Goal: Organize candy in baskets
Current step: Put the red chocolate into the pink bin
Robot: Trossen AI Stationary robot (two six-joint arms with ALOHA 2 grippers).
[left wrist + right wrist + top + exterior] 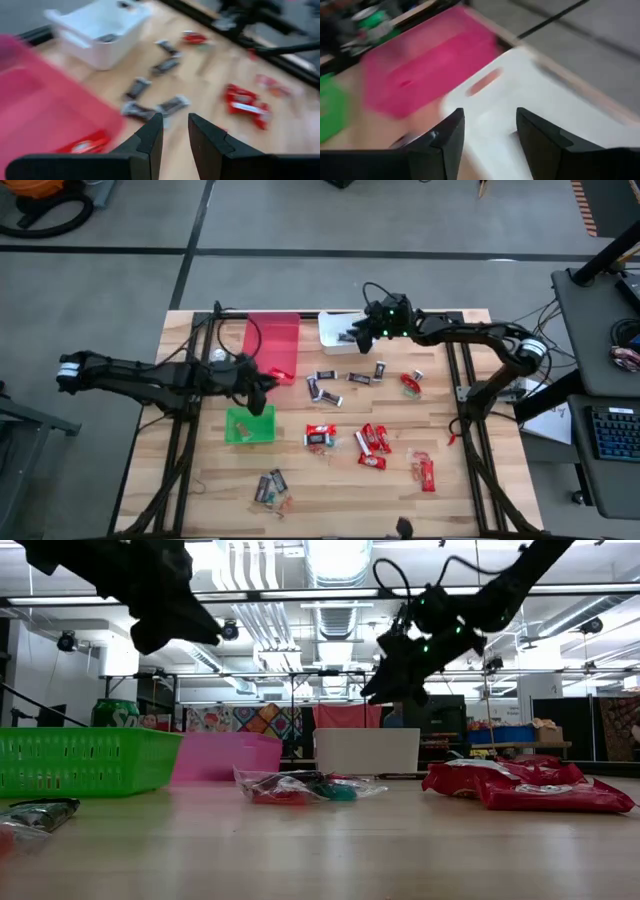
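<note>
Looking straight down, the white basket (334, 330) sits at the far edge of the table (460, 490) and serves as the reference landmark. The red basket (272, 345) stands just beside it toward the left arm, and the green basket (249, 427) lies nearer the front, on the same side as the red one. The right gripper (362, 330) hangs over the white basket's edge. The left gripper (262, 388) hovers between the red and green baskets. Dark mini bars (327, 384) lie just in front of the white basket; red-wrapped bars (372, 442) are scattered farther forward.

From table height, the white basket (367, 751) stands in the middle distance, with the right gripper (392, 675) above it and clear of the rim.

At the left wrist, the fingers (150, 142) stand a narrow gap apart with nothing between them; the white basket (97, 30) lies ahead, with one dark bar (106, 38) inside it.

At the right wrist, the fingers (447, 137) are spread apart and empty above the white basket (530, 100).
</note>
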